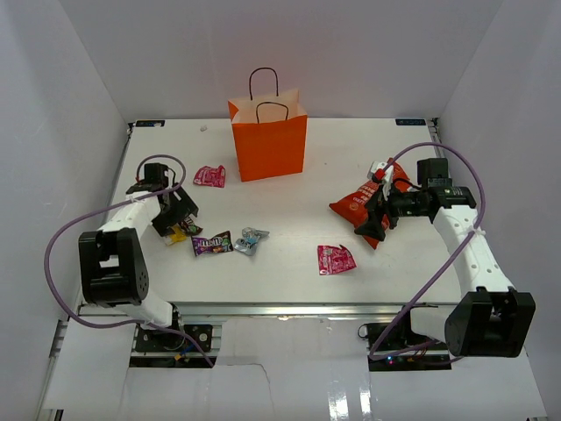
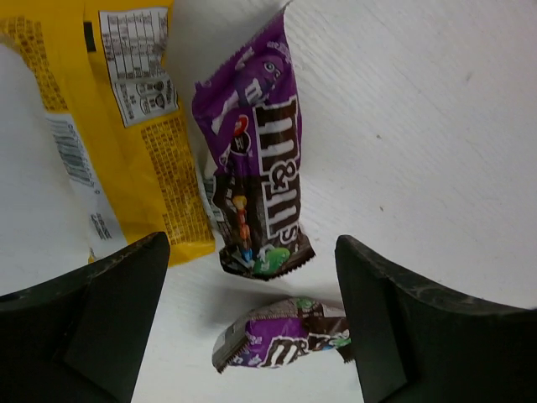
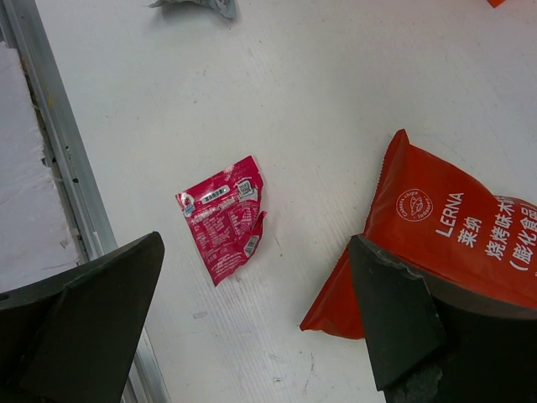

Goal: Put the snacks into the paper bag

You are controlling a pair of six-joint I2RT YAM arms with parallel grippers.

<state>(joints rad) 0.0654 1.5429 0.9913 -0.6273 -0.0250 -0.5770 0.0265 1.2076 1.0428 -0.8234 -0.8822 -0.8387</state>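
Top view: the orange paper bag (image 1: 269,145) stands upright at 12 o'clock on the bench (image 1: 351,167). One pink packet (image 1: 209,176) lies at 10 o'clock, another at 5.

Left wrist: only here is it plain that the left end effector (image 2: 250,252) is spread wide and empty over the purple packet (image 2: 260,168). The yellow packet (image 2: 143,126) lies at 10 o'clock.

Right wrist: the right end effector (image 3: 256,243) gapes empty, with the red chip bag (image 3: 453,235) at 3 o'clock.

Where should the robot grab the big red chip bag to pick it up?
Probably the flat sealed end of the red chip bag, nearest the open right hand, coming down from above. The bag lies flat; its middle looks too wide, that thin edge should fit.
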